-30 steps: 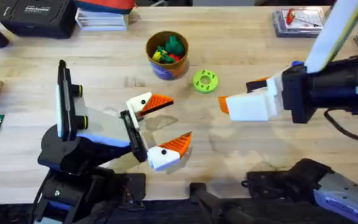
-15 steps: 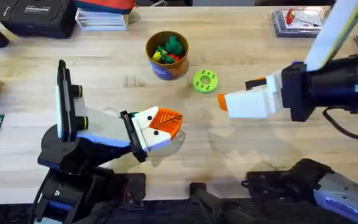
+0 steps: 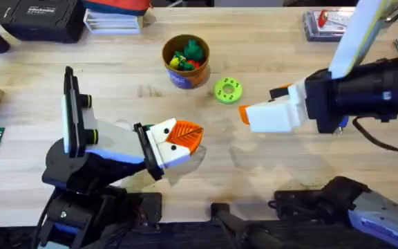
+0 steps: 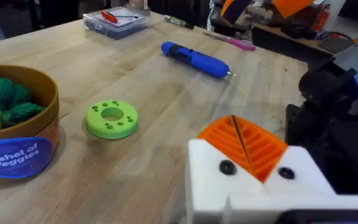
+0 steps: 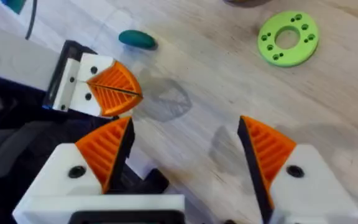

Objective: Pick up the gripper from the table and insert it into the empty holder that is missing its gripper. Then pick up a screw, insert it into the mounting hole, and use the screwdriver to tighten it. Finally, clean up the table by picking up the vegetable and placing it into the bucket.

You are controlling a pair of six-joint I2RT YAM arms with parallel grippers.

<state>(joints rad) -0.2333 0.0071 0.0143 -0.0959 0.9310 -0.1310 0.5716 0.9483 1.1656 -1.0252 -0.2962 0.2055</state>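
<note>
On table (image 3: 268, 173) | vegetable (image 5: 137, 39): dark green, smooth, oblong | left end effector (image 3: 183, 137) pressed together | right end effector (image 5: 185, 155) spread

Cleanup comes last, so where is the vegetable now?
In the right wrist view the vegetable lies on the table, just beyond the left gripper, apart from it.

The blue screwdriver (image 4: 194, 59) lies flat on the table (image 4: 148, 93); the green vegetable (image 5: 137, 39) (oblong) also rests there.

Dark green vegetable (image 5: 137, 39), blue screwdriver (image 4: 195, 59), light wooden table (image 3: 268, 166).
</note>
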